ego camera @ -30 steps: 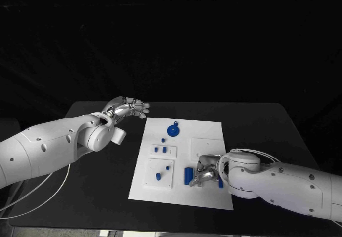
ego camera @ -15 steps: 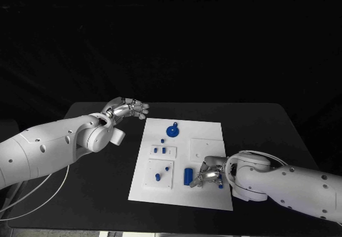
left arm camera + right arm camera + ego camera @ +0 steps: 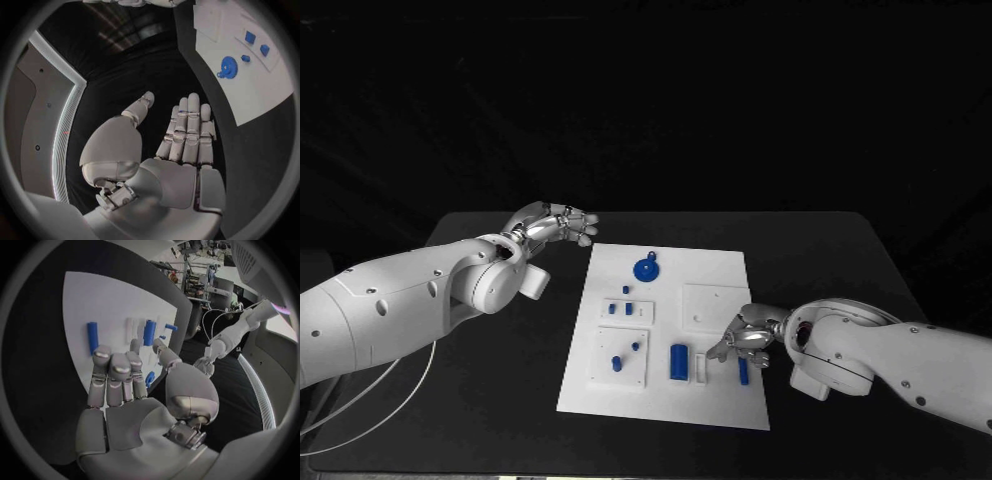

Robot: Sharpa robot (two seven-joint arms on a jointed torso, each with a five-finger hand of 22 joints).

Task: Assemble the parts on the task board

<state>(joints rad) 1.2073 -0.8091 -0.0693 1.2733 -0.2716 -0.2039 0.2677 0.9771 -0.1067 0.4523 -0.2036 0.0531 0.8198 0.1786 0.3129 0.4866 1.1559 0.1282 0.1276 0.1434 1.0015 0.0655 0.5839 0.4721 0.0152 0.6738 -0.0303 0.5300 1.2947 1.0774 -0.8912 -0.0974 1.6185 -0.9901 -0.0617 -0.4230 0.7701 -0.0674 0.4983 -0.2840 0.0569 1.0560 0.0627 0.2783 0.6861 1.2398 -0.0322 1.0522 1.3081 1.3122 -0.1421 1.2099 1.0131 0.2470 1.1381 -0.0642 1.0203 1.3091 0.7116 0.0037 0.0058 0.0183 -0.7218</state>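
Task board (image 3: pixel 718 290), head view: white plate mid-tabletop; right hand (image 3: pixel 740 340) still hovers over its right part, with a blue bar (image 3: pixel 743 369) lying beside the blue cylinder (image 3: pixel 679 361).
Left wrist view: left hand (image 3: pixel 181 135) empty, fingers straight, beside the board; blue gear (image 3: pixel 228 66) untouched.
Right wrist view: right-hand fingers (image 3: pixel 112 370) spread, holding nothing, above the bar.

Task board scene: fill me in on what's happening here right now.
A two-armed robot is working at a white task board on a black table. Its right robot hand hovers open over the board's near right part, beside a blue cylinder and a slimmer blue pin, holding nothing. Its left robot hand waits empty off the board's far left corner. A blue gear sits farther up.
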